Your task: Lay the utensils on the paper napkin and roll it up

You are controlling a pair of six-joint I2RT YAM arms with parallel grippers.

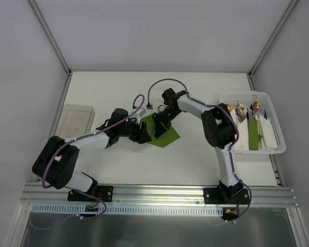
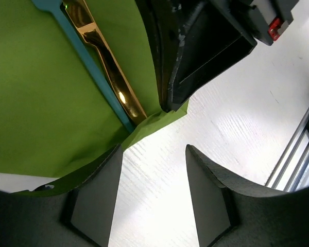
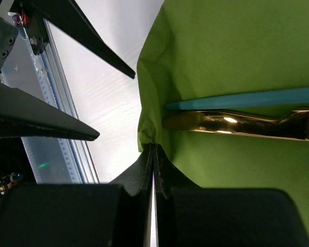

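The green paper napkin lies mid-table with one edge lifted. On it lie two utensils side by side: a shiny copper-coloured handle and a slim teal handle; their ends are out of view. My right gripper is shut, pinching the napkin's crumpled edge close to the handle tips. My left gripper stands open just left of the napkin, with bare white table between its fingers and its left finger over the napkin's border.
A white basket at the right holds more cutlery, a folded green napkin and white paper sheets. A clear plastic box sits at the left. The metal rail runs along the near edge.
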